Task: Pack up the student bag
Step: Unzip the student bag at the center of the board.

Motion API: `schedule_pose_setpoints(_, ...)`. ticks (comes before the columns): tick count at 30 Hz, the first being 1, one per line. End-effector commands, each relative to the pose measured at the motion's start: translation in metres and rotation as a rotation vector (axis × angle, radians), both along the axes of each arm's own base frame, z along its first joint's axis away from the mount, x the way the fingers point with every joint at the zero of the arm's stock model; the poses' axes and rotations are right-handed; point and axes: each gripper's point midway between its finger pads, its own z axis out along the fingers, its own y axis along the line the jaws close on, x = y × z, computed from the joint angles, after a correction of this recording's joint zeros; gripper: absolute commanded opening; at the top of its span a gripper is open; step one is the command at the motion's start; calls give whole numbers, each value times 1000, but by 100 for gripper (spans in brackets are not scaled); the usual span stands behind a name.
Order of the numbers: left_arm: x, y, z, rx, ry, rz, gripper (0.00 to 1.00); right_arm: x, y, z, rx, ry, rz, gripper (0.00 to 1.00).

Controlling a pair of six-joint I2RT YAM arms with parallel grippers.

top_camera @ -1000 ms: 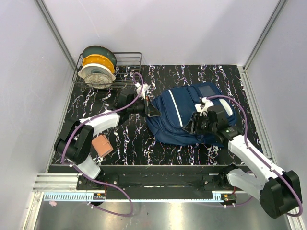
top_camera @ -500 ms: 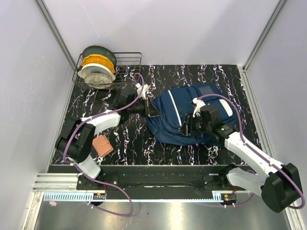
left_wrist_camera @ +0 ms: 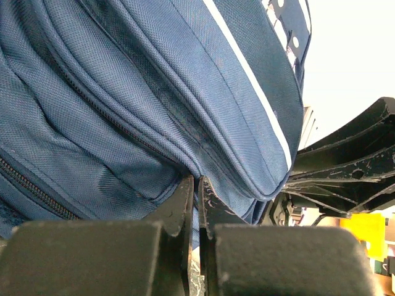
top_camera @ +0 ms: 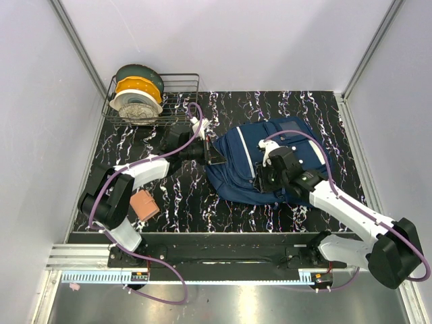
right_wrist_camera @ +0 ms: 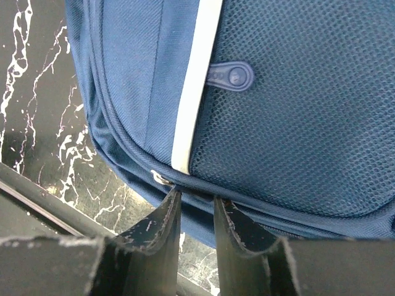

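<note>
The bag [top_camera: 237, 165] slants near-left to far-right, left pincer [left_wrist_camera: 199, 188] shut, right pincer [right_wrist_camera: 192, 202] narrow. Only the right wrist shows its zip slider [right_wrist_camera: 162, 179].

1 student bag [top_camera: 237, 169], navy, at approx. 3 o'clock from table centre. 2 arms w/ 1 gripper each, so 2 in total: left gripper [left_wrist_camera: 197, 185] and right gripper [right_wrist_camera: 196, 200]. 1 wire basket [top_camera: 181, 101] at 10 o'clock. 4 plates [top_camera: 138, 94] inside it, i.e. 1 dark green, 1 yellow, 1 white, 1 patterned greyish. 1 pinkish block [top_camera: 143, 205] at 8 o'clock. 2 purple cables [top_camera: 297, 133], 1 per arm. On the bag, right wrist view: 1 white stripe [right_wrist_camera: 194, 92], 1 blue zip pull [right_wrist_camera: 231, 75], 1 metal slider [right_wrist_camera: 162, 179]. 1 table [top_camera: 189, 202].
</note>
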Motion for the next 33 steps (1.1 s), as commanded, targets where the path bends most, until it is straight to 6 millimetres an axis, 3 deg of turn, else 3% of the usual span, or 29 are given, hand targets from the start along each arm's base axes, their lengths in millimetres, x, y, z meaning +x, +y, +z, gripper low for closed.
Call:
schedule_pose_setpoints(1,-4,-19,43,-106,-112,-104,0,11,25,26,35,-110,50,29)
schedule_pose_setpoints(3,-5,-19,44,-108,-115,-106,0,11,27,27,34,-120,54,27)
schedule_pose_setpoints(5,-5,-19,45,-109,-116,-107,0,12,29,24,24,-114,59,18)
schedule_pose_setpoints(7,-4,-19,45,-109,-118,-106,0,12,31,26,28,-118,65,1)
schedule_pose_setpoints(22,-12,-22,45,-125,-121,-90,0,-2,78,58,202,-128,139,0)
schedule_pose_setpoints(26,-13,-21,44,-124,-123,-84,0,3,72,56,175,-130,71,0)
schedule_pose_setpoints(29,-14,-20,45,-123,-128,-81,0,3,54,56,135,-147,-2,14)
schedule_pose_setpoints(30,-15,-20,44,-120,-126,-83,0,0,48,66,151,-171,-13,31)
schedule_pose_setpoints(33,-14,-20,44,-118,-126,-87,0,-9,31,82,177,-200,-57,47)
